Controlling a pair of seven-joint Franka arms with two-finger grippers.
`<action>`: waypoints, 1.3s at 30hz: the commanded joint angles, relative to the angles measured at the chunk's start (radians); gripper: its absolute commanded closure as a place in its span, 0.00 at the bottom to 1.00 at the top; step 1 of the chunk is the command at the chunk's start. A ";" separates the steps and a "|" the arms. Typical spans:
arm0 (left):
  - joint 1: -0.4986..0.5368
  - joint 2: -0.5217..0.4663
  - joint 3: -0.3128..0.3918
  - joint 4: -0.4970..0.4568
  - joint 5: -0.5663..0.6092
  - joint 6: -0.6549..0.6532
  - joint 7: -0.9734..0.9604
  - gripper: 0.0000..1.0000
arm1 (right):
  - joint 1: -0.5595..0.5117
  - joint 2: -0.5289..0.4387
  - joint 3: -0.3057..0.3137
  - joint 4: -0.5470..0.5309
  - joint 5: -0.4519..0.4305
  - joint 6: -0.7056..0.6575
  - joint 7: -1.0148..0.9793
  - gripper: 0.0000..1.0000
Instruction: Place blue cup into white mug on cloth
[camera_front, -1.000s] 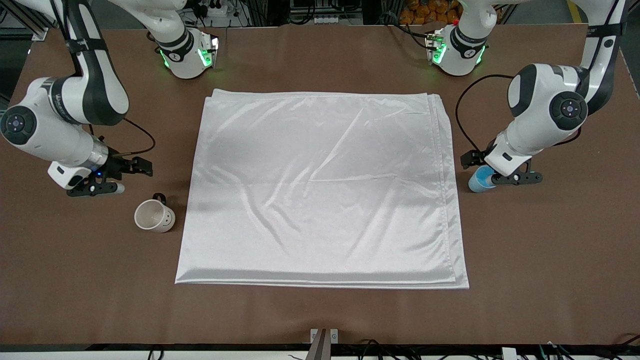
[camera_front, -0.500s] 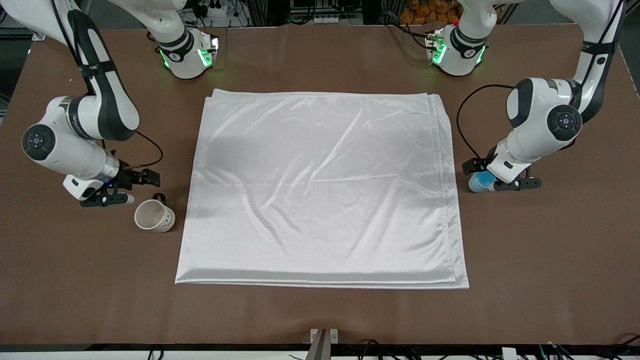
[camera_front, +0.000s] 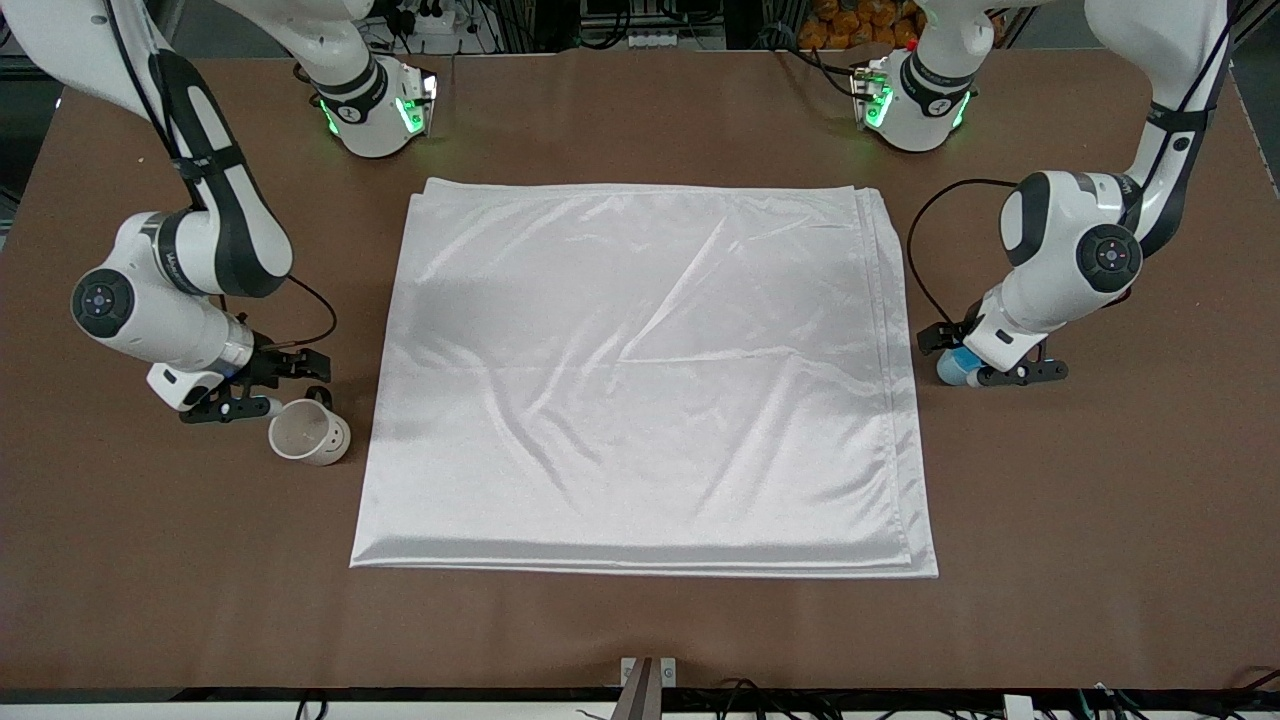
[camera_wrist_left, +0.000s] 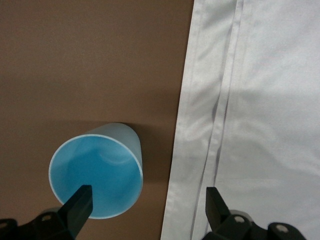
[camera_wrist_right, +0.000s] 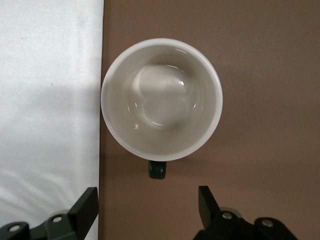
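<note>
The blue cup stands upright on the bare table beside the cloth, toward the left arm's end. My left gripper is open just over it. In the left wrist view one finger overlaps the blue cup's rim, and the gripper spans from the cup to the cloth's edge. The white mug stands upright on the bare table beside the cloth, toward the right arm's end. My right gripper is open and empty, low beside it. In the right wrist view the gripper is just off the mug's dark handle.
The brown table has bare room round the cloth on all sides. Both robot bases stand at the table's edge farthest from the camera. The cloth's layered edge lies close to the blue cup.
My right gripper has moved toward the white mug and lower. My left gripper has sunk lower over the blue cup and covers more of it. Cup, mug and cloth have not moved.
</note>
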 joint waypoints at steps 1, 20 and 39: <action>0.005 0.025 -0.004 -0.007 0.002 0.046 0.008 0.00 | -0.002 0.033 0.001 0.004 -0.012 0.037 -0.009 0.12; 0.007 0.094 -0.002 -0.006 0.045 0.109 0.017 0.48 | -0.001 0.082 0.001 0.007 -0.015 0.097 -0.009 0.27; 0.007 0.070 -0.002 0.013 0.062 0.104 0.017 1.00 | -0.001 0.075 0.001 0.009 -0.046 0.087 -0.010 0.98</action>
